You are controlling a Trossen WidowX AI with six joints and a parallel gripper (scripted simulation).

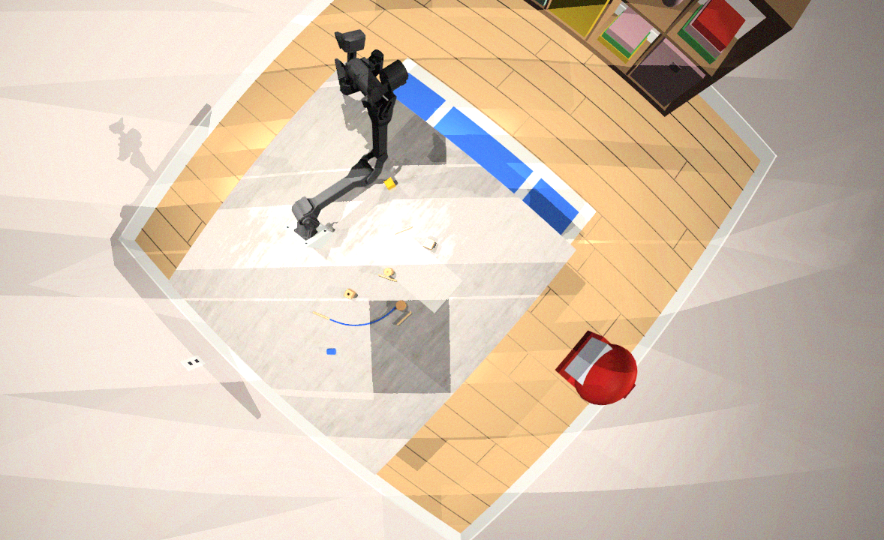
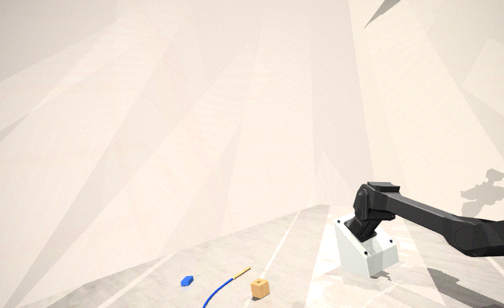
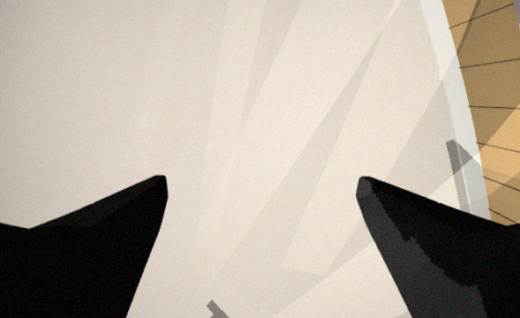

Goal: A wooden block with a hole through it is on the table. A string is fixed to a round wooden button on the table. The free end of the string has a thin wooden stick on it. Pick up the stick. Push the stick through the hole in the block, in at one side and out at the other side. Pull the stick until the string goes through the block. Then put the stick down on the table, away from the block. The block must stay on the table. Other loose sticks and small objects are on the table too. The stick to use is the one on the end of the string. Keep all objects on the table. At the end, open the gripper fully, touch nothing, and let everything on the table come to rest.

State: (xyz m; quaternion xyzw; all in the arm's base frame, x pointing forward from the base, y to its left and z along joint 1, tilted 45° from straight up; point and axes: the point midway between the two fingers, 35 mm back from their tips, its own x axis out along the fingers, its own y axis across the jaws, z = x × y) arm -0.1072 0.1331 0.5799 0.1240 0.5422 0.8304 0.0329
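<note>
The wooden block [image 1: 350, 294] [image 2: 260, 293] stands on the table, with a dark hole showing in its top face. The string's thin light stick [image 1: 320, 315] [image 2: 241, 272] lies on the table beside the block, apart from it. The blue string [image 1: 354, 325] [image 2: 216, 289] curves from this stick to the round brown button [image 1: 401, 305] and lies outside the block. My gripper [image 3: 264, 185] is open and empty. The arm holds it high at the far end of the table in the top view, well away from block and stick. The button is out of view in the exterior view.
A brown loose stick [image 1: 404, 318] lies by the button. Other light sticks [image 1: 387, 277] [image 1: 403, 229] lie farther back. A small round wooden piece [image 1: 389, 271], a yellow piece [image 1: 390, 182], a whitish piece [image 1: 429, 244] and a blue piece [image 1: 331, 351] [image 2: 186, 280] are also there.
</note>
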